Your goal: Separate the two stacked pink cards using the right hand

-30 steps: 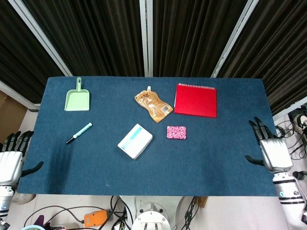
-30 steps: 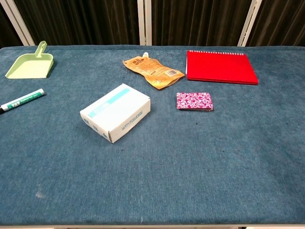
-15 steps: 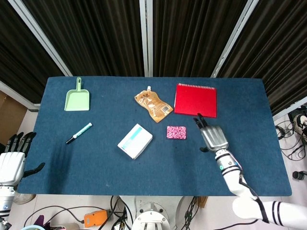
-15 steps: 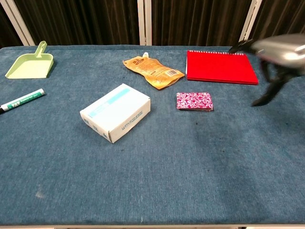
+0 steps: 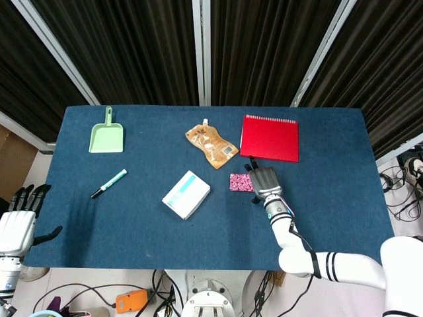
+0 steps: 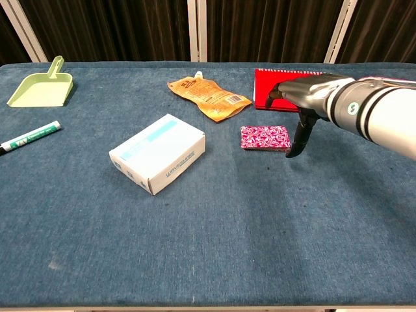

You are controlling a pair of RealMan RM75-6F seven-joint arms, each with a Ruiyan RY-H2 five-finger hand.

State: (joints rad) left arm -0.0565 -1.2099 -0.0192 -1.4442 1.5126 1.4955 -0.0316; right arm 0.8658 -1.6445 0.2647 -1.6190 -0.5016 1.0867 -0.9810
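The stacked pink patterned cards (image 5: 241, 182) (image 6: 264, 138) lie flat on the blue table (image 5: 132, 231), just in front of the red notebook. My right hand (image 5: 264, 179) (image 6: 305, 97) hovers at their right edge, fingers apart and holding nothing. In the chest view its thumb points down just right of the cards; I cannot tell whether it touches them. My left hand (image 5: 16, 224) hangs off the table's front left corner, fingers spread and empty.
A red notebook (image 5: 269, 137) (image 6: 262, 91) lies behind the cards, an orange pouch (image 5: 211, 145) (image 6: 208, 97) to its left. A white box (image 5: 186, 194) (image 6: 158, 153) sits left of the cards. A marker (image 5: 109, 183) and green dustpan (image 5: 106, 135) lie far left.
My right hand has swept in from the table's right edge to the right side of the pink cards. The cards and my left hand have not moved.
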